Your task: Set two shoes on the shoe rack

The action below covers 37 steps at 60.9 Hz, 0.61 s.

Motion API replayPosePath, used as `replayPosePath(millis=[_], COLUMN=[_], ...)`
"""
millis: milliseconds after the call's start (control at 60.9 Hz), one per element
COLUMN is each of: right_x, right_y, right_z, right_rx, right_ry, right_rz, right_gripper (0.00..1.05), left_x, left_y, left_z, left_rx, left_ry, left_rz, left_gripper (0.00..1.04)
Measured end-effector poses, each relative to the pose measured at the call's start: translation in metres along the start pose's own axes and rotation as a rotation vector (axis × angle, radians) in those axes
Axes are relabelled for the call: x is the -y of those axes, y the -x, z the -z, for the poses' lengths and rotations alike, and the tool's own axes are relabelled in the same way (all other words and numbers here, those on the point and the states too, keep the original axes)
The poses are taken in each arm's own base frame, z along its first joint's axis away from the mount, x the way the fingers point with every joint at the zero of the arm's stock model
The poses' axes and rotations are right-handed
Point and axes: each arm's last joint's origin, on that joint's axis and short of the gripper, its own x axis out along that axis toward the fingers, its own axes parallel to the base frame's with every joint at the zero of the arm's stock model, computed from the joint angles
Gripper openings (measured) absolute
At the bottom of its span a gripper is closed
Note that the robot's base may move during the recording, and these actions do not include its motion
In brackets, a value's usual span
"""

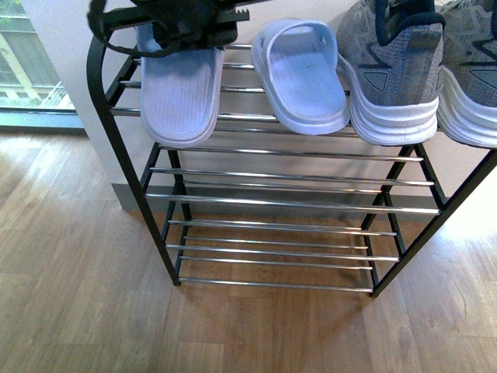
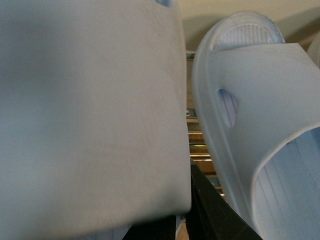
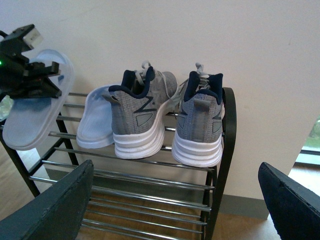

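The two shoes, grey knit sneakers (image 1: 396, 70) (image 1: 474, 74), stand side by side on the right of the shoe rack's (image 1: 295, 202) top tier, heels toward me. They also show in the right wrist view (image 3: 140, 115) (image 3: 200, 120). My left gripper (image 1: 186, 23) is shut on a light blue slipper (image 1: 180, 93) over the left end of that tier. This slipper (image 2: 90, 110) fills the left side of the left wrist view. A second slipper (image 1: 299, 74) lies between it and the sneakers. My right gripper (image 3: 175, 170) is open in front of the rack, apart from it.
The black frame post (image 3: 227, 140) bounds the rack's right end, with chrome bars (image 1: 272, 249) on the lower tiers. A white wall (image 3: 250, 60) stands behind. Wooden floor (image 1: 78, 295) spreads in front, and a window (image 1: 23, 62) is at the far left.
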Motion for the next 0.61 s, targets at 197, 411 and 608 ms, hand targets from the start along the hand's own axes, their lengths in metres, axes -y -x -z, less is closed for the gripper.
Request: replayPosePath(millis=[197,411,608], right_x=[0.000,0.000,0.000], right_y=[0.000,0.000,0.000], right_z=[0.000,0.000,0.000], right_rx=[0.000,0.000,0.000], right_ry=[0.000,0.000,0.000], right_rz=[0.000,0.000,0.000], right_gripper=[0.95,0.95,0.95], left_x=[0.005,0.004,0.004], left_y=[-0.020,-0.026,-0.026], left_z=[-0.003,-0.004,-0.005], left_rx=[-0.017,-0.028,-0.027], left_ry=[-0.005,-0.008,-0.008], left_rz=[0.002,-0.005,-0.005], left_gripper=[0.02,0.02,0.02])
